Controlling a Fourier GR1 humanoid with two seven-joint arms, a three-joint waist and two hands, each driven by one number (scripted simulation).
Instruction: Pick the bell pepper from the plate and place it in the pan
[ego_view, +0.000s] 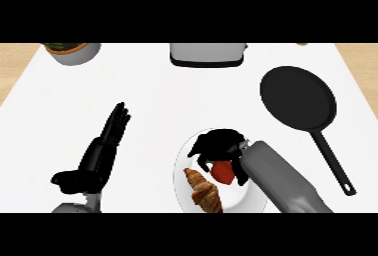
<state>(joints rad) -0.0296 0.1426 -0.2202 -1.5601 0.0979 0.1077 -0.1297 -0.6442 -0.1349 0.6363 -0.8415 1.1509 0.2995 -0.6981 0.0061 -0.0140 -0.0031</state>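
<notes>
We are observing a white counter (148, 100) from above, with wooden surfaces showing past its left and right edges. A white plate (235, 197) is sitting at the lower middle, and on it we are finding a red pepper (222, 171) and a brown croissant (204, 190), the croissant lying just left of and below the pepper. The right hand (215, 144) is hanging over the upper part of the plate, its grey forearm coming in from the lower right; its fingers (198, 151) are curling downward round the top of the pepper, and we are reading this as a grasp on it, though the hand is hiding the exact contact. The pepper is lying on the plate or just above it; we cannot tell which. A black pan (297, 97) is resting at the right, well apart from the plate, its bowl toward the far side and its long handle running down toward the lower right. The left hand (103, 150) is lying at the left, well apart from the plate, its fingers straight and pressed together, pointing away from us, touching nothing. Along the far edge we are noting a grey pot (74, 52) holding something green at the left and a grey-and-black appliance (207, 54) near the middle.
</notes>
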